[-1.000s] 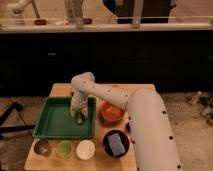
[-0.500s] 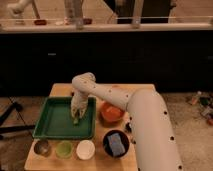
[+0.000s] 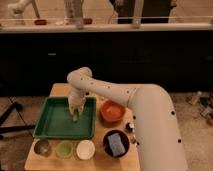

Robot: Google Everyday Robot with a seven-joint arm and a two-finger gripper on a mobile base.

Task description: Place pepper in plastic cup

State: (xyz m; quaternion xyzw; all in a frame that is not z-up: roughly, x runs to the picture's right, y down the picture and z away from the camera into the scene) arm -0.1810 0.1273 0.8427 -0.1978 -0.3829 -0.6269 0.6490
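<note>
Green tray (image 3: 50, 126) on the tabletop (image 3: 60, 91) has the claw (image 3: 75, 115) down inside, shut, pepper (image 3: 75, 119) right at its tips, can't tell if it's actually pinched. Plastic cup (image 3: 64, 148) sits just in front of the tray, between metal cup (image 3: 42, 147) and white cup (image 3: 85, 149).

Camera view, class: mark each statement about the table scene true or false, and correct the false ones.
1. The pincer is shut and reaches down into the green tray. True.
2. The orange bowl sits inside the tray. False: it stands outside, just beyond the tray's edge on the picture's right.
3. The plastic cup stands between the metal cup and the white cup. True.
4. The pincer hovers over the plastic cup. False: it is in the tray, behind the row of cups.
</note>
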